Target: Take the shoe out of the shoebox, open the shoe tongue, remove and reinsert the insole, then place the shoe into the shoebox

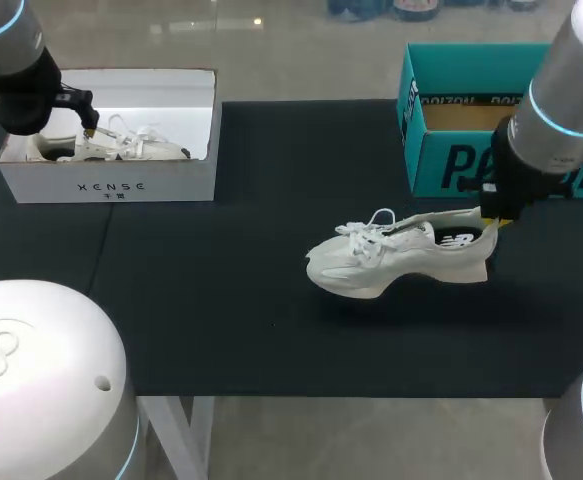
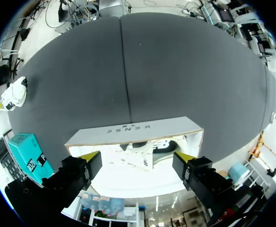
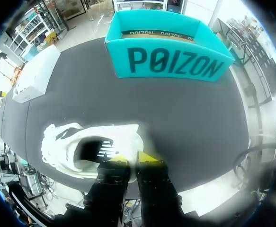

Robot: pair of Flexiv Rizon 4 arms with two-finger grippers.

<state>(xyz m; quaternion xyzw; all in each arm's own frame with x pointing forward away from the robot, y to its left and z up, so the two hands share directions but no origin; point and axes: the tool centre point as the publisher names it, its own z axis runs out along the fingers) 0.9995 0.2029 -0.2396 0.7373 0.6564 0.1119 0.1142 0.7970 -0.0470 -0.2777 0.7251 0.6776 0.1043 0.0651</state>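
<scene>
white shoe [image 1: 391, 262] sits at about 3 o'clock on the black table [image 1: 221, 300], toe toward 9 o'clock, heel toward 3. it is outside the teal shoebox [image 1: 441, 165], which stands open at 1 o'clock. whether the sole rests on the mat or hangs just above it is unclear. right gripper [image 1: 495, 222] pinches the heel collar, fingers nearly together with the rim between them. left gripper [image 1: 89, 122] hangs at 10 o'clock over a white box [image 1: 111, 187] holding a second shoe [image 1: 131, 150] — fingers spread wide, touching nothing. the shoe looks light, with a soft upper, loose laces and a firmer sole, so it will likely swing from one edge. the heel or midfoot looks the surer hold — the tongue wants a gentle pinch at its top.
</scene>
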